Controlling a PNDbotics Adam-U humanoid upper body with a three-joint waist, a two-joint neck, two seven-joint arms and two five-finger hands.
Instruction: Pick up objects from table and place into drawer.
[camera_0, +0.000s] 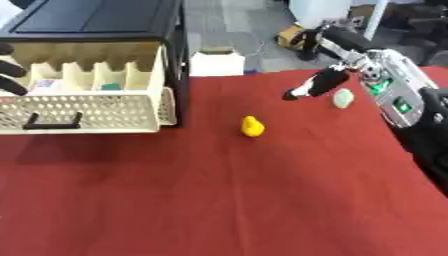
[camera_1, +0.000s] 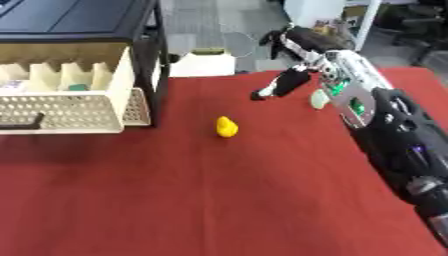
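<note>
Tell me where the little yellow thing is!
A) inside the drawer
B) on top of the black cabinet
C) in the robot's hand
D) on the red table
D: the yellow thing lies alone on the red table, between the open drawer and the right hand, touching neither.

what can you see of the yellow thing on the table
The yellow thing is a small, rounded object with a narrower top and a wider base, possibly a duck-like toy; finer detail cannot be made out. It looks smooth and plastic-like. It stands upright on the red tablecloth, near the middle, to the right of the open cream drawer. Nothing touches it; the right hand is apart from it, further back and to the right.
</note>
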